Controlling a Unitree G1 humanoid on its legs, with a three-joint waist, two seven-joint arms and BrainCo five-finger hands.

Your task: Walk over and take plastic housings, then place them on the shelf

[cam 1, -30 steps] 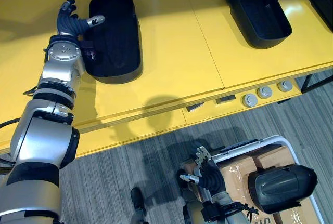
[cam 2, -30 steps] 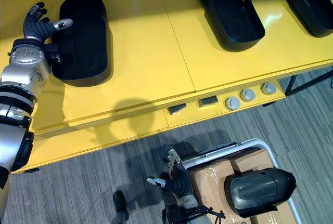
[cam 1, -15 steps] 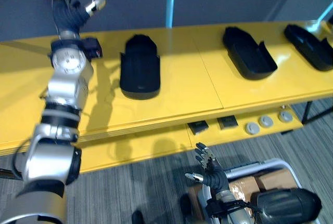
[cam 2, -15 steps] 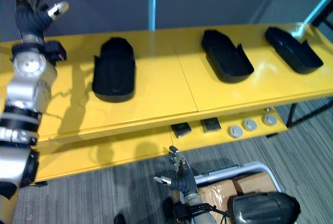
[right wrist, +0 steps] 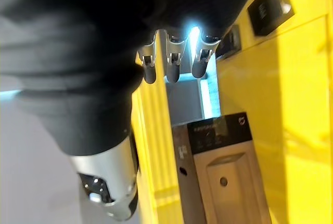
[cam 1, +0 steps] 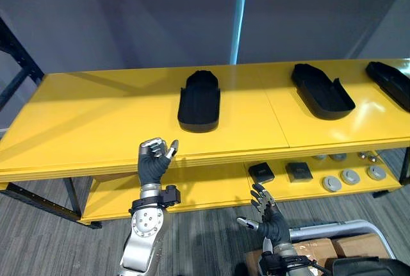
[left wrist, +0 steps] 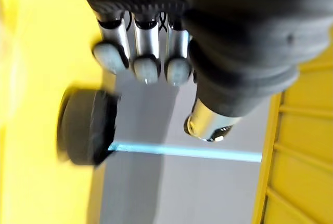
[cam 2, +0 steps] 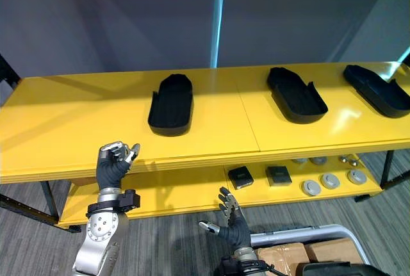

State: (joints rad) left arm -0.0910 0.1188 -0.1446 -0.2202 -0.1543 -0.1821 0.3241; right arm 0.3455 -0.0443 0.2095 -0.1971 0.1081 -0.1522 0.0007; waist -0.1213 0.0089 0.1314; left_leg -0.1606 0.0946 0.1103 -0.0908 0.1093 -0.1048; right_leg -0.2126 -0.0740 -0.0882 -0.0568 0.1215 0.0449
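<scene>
Nearest, at the robot's right: cardboard boxes [cam 1: 346,248] inside a white cart frame [cam 1: 333,227], with a dark rounded part [cam 1: 375,266] lying on them, its kind not legible. Right hand [cam 1: 269,217]: low over the grey carpet [cam 1: 64,244] beside the cart, fingers straight and spread, empty. Left hand [cam 1: 154,164]: raised in front of the yellow shelf [cam 1: 96,119], fingers curled in, thumb out, nothing held. Lower board [cam 1: 205,189] of the shelf: 2 black square blocks [cam 1: 261,173] side by side, then 3 grey round discs [cam 1: 350,176] in a row further right. Top board: 3 black plastic housings, well apart from each other and from both hands. Housing 1 [cam 1: 199,100] lay near the middle, housing 2 [cam 1: 322,90] to its right with its hollow side up, and housing 3 [cam 1: 391,84] at the right end, partly cut off. Behind: grey wall [cam 1: 128,20] with 1 light-blue upright strip [cam 1: 241,13]; black rack post [cam 1: 16,55] at far left.
</scene>
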